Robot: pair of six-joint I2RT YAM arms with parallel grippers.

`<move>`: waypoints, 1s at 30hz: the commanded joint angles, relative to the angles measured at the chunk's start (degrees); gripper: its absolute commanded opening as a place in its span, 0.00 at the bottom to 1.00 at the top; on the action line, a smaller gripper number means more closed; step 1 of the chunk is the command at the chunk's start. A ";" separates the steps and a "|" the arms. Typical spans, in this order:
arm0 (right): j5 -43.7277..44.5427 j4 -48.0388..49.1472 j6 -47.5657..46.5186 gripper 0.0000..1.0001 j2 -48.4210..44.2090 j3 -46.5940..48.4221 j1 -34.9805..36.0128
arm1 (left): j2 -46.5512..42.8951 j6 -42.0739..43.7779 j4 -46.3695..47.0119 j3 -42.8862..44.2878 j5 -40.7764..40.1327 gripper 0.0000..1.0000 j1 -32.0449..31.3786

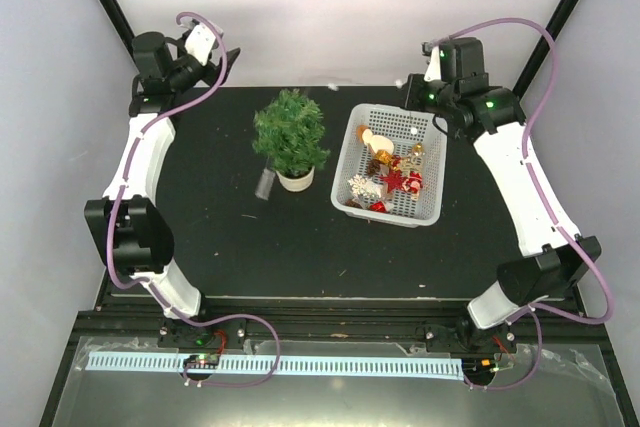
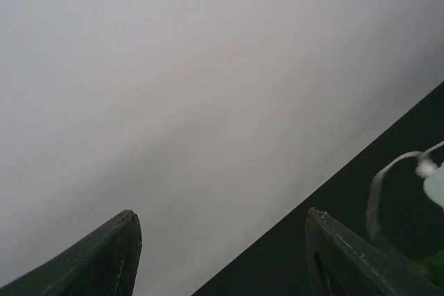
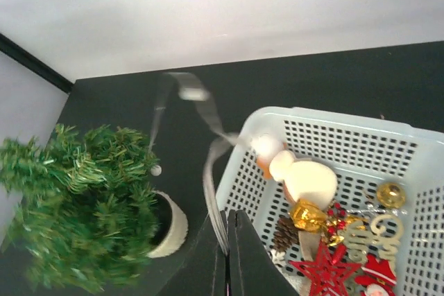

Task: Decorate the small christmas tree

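Two grippers hang near the table's (image 1: 220, 237) far edge. Your left gripper (image 2: 220, 214) has its fingers apart and holds nothing. Your right gripper (image 3: 227, 214) pinches a thin string with white balls. The small christmas tree (image 1: 291, 132) stands just left of the white basket (image 1: 400, 110). Next, I think, you lay the string gently over the branches.

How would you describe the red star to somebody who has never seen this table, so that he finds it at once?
On the black table, right of the small christmas tree, stands a white basket of ornaments. The red star lies in its near half, beside a white snowflake; it is the only red piece with pointed arms.
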 commanded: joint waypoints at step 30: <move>0.90 -9.31 -2.30 0.01 1.22 18.46 11.87 | -4.35 -0.56 2.86 -15.54 0.01 0.23 -2.67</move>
